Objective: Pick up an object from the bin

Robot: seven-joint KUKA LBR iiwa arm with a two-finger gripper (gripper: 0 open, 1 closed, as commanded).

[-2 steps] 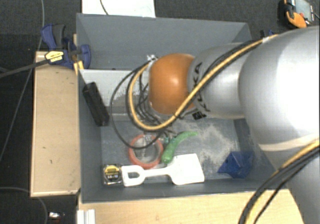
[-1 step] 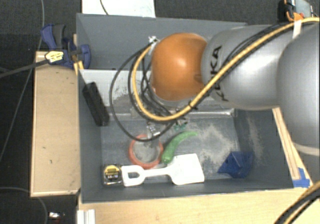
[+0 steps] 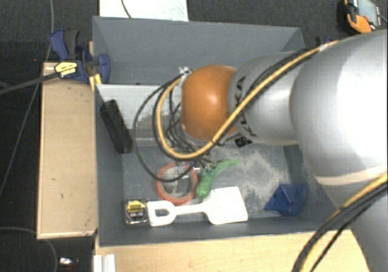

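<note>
My gripper (image 3: 189,160) hangs low in the middle of the bin, mostly hidden under the arm's orange dome. Right below it lies a red-orange ring (image 3: 163,190) with a clear middle, and the gripper stands over the ring's upper right part. A green, bent plastic piece (image 3: 211,178) lies just to the right of the ring, touching it. In front of both lies a white flat scoop (image 3: 212,206) with its handle pointing left. A small yellow tape measure (image 3: 136,211) sits at the end of that handle.
A long black bar (image 3: 116,126) leans along the bin's left wall. A blue crumpled piece (image 3: 287,199) lies at the front right. The thick silver arm covers the bin's right and back, with looped cables hanging around the dome.
</note>
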